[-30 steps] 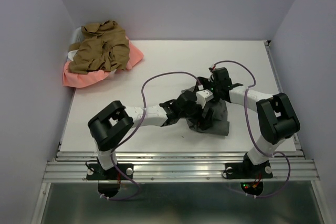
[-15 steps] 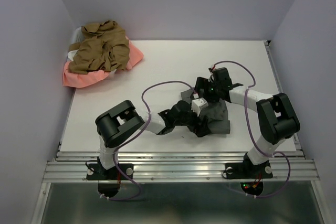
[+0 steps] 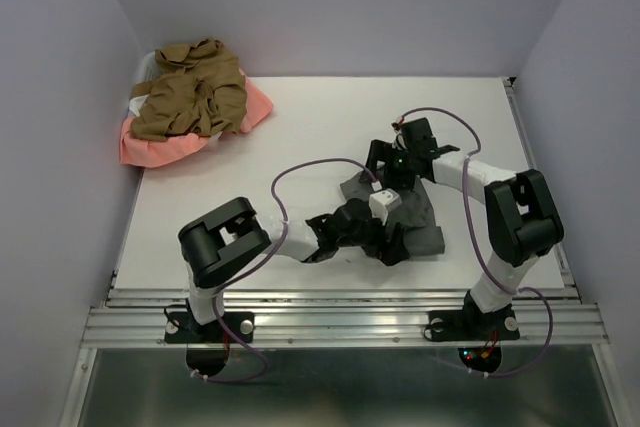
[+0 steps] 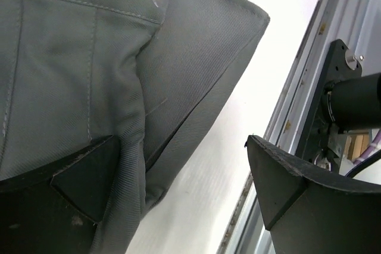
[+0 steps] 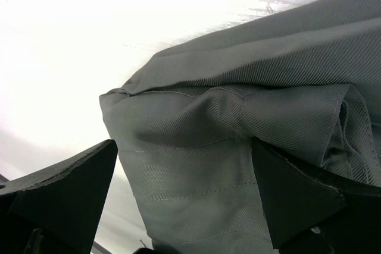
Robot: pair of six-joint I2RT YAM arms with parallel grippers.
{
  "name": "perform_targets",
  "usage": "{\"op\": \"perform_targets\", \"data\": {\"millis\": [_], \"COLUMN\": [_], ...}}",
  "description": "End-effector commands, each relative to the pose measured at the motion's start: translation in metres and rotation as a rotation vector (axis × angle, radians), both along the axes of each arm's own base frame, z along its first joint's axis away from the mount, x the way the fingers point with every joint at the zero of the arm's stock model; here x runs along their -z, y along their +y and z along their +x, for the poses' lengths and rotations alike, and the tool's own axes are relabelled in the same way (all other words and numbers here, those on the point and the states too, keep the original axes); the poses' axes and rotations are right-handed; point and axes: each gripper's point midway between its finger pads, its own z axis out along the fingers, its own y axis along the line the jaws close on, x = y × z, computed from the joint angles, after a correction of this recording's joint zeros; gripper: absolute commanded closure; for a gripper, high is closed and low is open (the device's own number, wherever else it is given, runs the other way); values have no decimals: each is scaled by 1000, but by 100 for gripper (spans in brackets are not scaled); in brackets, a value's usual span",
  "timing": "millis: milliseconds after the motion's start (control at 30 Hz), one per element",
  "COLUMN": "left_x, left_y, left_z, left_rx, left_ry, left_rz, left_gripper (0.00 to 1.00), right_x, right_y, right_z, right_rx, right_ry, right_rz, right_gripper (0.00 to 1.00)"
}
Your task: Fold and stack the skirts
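Even, soft light fills the overhead view, while both wrist views show glare bleaching the white flat surface (image 5: 71, 22) and blurred dark jaws at the edges.

Left arm (image 3: 225, 247), right arm (image 3: 520, 217): bulky black joint housings joined by white tubular links. A thin purple cable (image 3: 320, 157) loops loose along each arm. White block (image 3: 384, 201) at the left wrist. Black base plates (image 3: 215, 327) with bright screw heads. Red-orange wires (image 3: 467, 353) under the right base. Fingers (image 4: 280, 176): matte black, wedge-shaped.
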Motion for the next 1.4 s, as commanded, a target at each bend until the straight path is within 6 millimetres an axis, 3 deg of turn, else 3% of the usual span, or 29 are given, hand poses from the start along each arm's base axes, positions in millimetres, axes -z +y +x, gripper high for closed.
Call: {"op": "perform_targets", "data": {"millis": [0,33,133,167,200,267,300,333,367,433,467,600,733,800,833,867,1000,1067,1100,1200,1367], "left_x": [-39,-63,-99,-119,-125,-137,-138,-136,-133,-129,-131,-129,-126,-122,-104,-108,-90,-90,-93,-98,-94], "left_y": [-2,-4,-6,-4,-2,5,8,11,16,23,26,37,45,39,36,29,21,21,21,20,23], "left_z": [-6,5,18,28,32,42,44,46,46,51,50,49,51,55,55,59,66,67,68,70,73], "left_rx": [-44,-87,-145,-196,-218,-279,-288,-301,-312,-353,-358,-376,-393,-381,-365,-362,-356,-358,-363,-368,-386], "left_ry": [23,-10,-59,-78,-90,-110,-121,-126,-127,-134,-134,-139,-157,-164,-156,-163,-164,-169,-175,-185,-194], "left_rz": [15,-3,-21,-25,-23,-2,14,30,58,77,75,77,99,124,179,185,259,256,247,236,251], "left_gripper": [1,1,1,1,1,1,1,1,1,1,1,1,1,1,1,1,1,1,1,1,1], "right_x": [-54,-72,-102,-108,-123,-127,-130,-140,-121,-112,-105,-76,-35,-19,-15,-13,-13,-8,-8,-10,-14], "right_y": [0,0,-2,-4,-9,-22,-38,-39,-57,-81,-105,-134,-136,-141,-141,-139,-135,-134,-133,-133,-130], "right_z": [19,13,2,-6,-16,-30,-40,-47,-59,-74,-88,-119,-147,-154,-157,-158,-160,-163,-163,-158,-152], "right_rx": [-24,-39,-46,-42,-35,31,93,104,180,300,391,477,446,448,445,439,427,417,400,396,364], "right_ry": [-125,-151,-193,-192,-222,-213,-236,-245,-198,-163,-152,-78,53,103,123,134,149,171,171,169,157], "right_rz": [20,32,56,60,70,50,16,30,-31,-89,-148,-235,-275,-303,-309,-306,-289,-290,-290,-302,-301], "right_gripper": [0,0,0,0,0,0,0,0,0,0,0,0,0,0,0,0,2,12,26,56,82]}}
